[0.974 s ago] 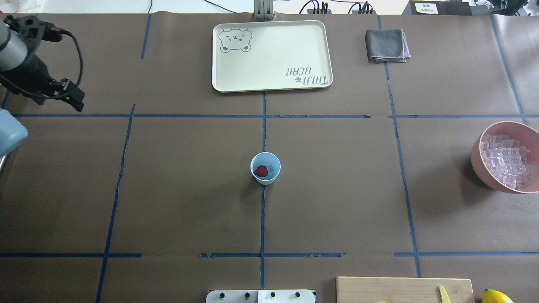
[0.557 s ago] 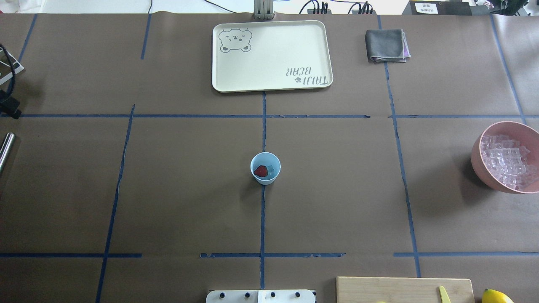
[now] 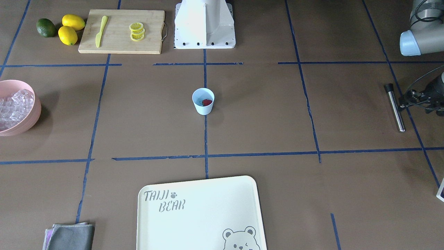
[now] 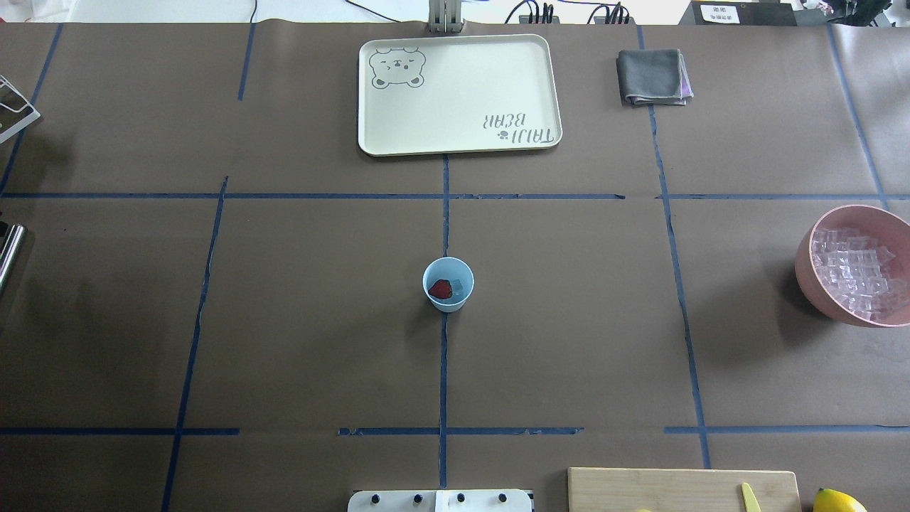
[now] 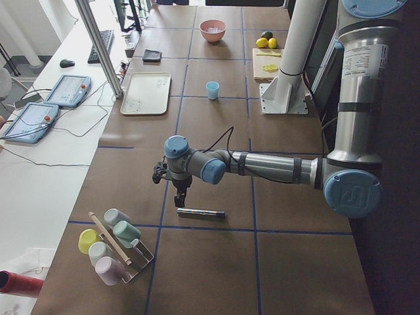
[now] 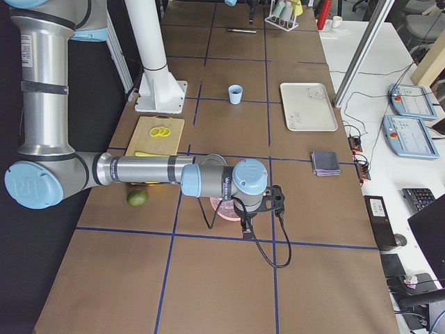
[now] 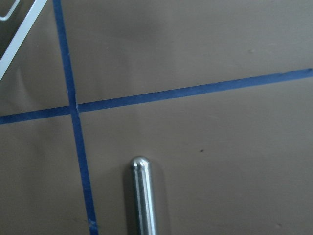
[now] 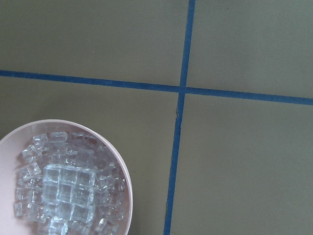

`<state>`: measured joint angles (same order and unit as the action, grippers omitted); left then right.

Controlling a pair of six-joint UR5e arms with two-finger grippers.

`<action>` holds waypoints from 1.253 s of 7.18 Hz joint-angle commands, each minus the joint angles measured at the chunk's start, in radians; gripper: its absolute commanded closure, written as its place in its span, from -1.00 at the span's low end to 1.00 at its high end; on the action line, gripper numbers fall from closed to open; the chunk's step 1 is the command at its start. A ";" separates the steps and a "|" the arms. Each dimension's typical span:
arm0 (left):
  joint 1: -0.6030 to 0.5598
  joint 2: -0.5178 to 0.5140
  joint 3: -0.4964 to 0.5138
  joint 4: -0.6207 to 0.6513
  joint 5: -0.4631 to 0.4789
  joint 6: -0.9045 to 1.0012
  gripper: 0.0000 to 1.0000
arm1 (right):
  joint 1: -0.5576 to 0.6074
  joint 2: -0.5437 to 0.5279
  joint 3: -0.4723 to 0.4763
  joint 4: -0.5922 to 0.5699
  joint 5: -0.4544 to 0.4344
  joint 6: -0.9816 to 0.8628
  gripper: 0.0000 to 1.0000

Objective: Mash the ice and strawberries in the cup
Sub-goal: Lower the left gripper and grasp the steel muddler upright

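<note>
The pale blue cup (image 4: 448, 284) stands upright at the table's middle. Inside it lie a red strawberry (image 4: 441, 289) and a clear piece of ice (image 4: 459, 286). In the front-facing view the cup (image 3: 203, 101) shows the strawberry (image 3: 207, 102) too. My left gripper (image 5: 180, 200) hangs far left, just over a metal rod (image 5: 200, 212) lying flat; I cannot tell whether its fingers are open. The left wrist view shows only the rod's rounded end (image 7: 143, 196). My right gripper (image 6: 247, 226) hovers over the pink bowl (image 4: 807, 263) of ice (image 8: 63, 186); its state cannot be told.
A cream tray (image 4: 458, 92) and a folded grey cloth (image 4: 652, 76) lie at the far side. A cutting board (image 3: 121, 38) with lemon slices (image 3: 136, 31) and a yellow knife (image 3: 99, 31) sits by the base, with lemons (image 3: 69, 29) beside it. A rack of cups (image 5: 115, 243) stands at the left end.
The left arm has drawn back off the left edge of the overhead view, uncovering the rod's end there. The cup and its contents have not moved.
</note>
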<state>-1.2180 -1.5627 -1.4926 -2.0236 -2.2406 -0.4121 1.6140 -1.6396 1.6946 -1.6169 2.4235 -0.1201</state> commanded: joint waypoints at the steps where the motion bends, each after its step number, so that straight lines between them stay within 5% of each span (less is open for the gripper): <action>1: 0.003 0.009 0.121 -0.247 -0.001 -0.179 -1.00 | 0.000 0.000 0.003 0.000 0.000 0.000 -0.99; 9: 0.092 0.013 0.160 -0.271 0.009 -0.221 -1.00 | 0.000 0.001 0.000 0.000 0.000 0.000 -0.99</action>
<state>-1.1274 -1.5477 -1.3432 -2.2948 -2.2326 -0.6346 1.6138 -1.6383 1.6958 -1.6168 2.4237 -0.1196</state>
